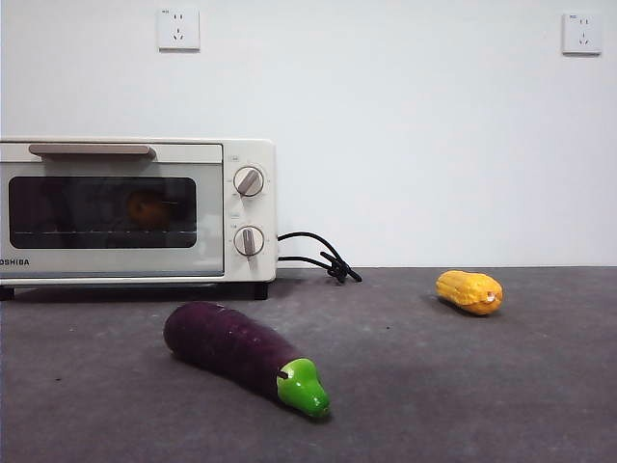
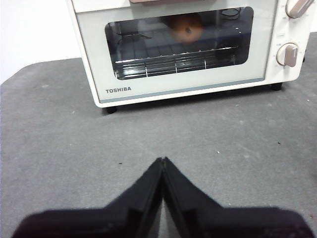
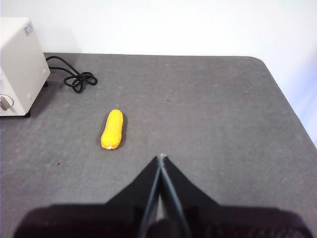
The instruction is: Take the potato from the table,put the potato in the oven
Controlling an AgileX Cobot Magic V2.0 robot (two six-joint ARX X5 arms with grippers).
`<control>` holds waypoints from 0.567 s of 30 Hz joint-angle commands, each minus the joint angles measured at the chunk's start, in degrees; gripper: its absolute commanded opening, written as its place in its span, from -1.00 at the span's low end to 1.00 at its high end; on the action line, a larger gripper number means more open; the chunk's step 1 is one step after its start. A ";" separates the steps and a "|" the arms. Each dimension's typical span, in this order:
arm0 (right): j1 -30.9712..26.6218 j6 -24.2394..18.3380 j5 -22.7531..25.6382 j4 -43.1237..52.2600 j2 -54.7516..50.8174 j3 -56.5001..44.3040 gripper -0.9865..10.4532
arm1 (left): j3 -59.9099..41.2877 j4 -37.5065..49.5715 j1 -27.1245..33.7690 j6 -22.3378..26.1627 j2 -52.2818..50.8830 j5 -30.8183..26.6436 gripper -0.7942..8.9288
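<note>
Front view: the oven (image 1: 135, 212) stands at the left on the table (image 1: 463, 386), close to the white back wall. Its glass door is shut, bar handle along the top edge, two silver knobs (image 1: 249, 181) one above the other on its right panel. The potato (image 1: 147, 208) shows dimly as an orange shape behind the dark glass, inside the oven. A black cord (image 1: 323, 256) loops on the table just right of the oven. An eggplant (image 1: 241, 355) lies in the foreground in front of the oven, green tip pointing toward the near right. A corn cob (image 1: 469, 291) lies well to the right, apart from everything else. Two wall sockets (image 1: 178, 29) are mounted high on the wall. No arm appears in this view.

Left wrist view: the left gripper (image 2: 162, 159) hangs over bare table in front of the oven, jaws pressed together with nothing between them. The oven door is closed; through the glass the potato (image 2: 186, 29) rests on the wire rack (image 2: 173, 57), toward the back, its dark spot facing the door.

Right wrist view: the right gripper (image 3: 161, 157) hangs over bare table, jaws closed tip to tip and empty. The corn cob (image 3: 112, 129) lies near it but clear of it. The oven's side (image 3: 20, 64) and the coiled cord (image 3: 74, 77) sit beyond.
</note>
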 commanded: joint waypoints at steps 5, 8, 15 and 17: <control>0.02 0.61 0.24 -1.09 -0.20 -0.37 -0.83 | -0.57 0.92 -0.26 -2.84 -0.13 1.70 -0.84; 0.02 0.61 0.24 -1.09 -0.20 -0.37 -0.83 | -0.57 0.92 -0.15 -2.84 -0.04 1.70 -0.85; 0.02 0.61 0.24 -1.07 -0.20 -0.37 -0.83 | -0.57 0.92 -0.15 -2.84 0.04 1.70 -0.85; 0.02 0.61 0.24 -1.07 -0.20 -0.37 -0.83 | -0.57 0.92 -0.15 -2.84 0.04 1.70 -0.85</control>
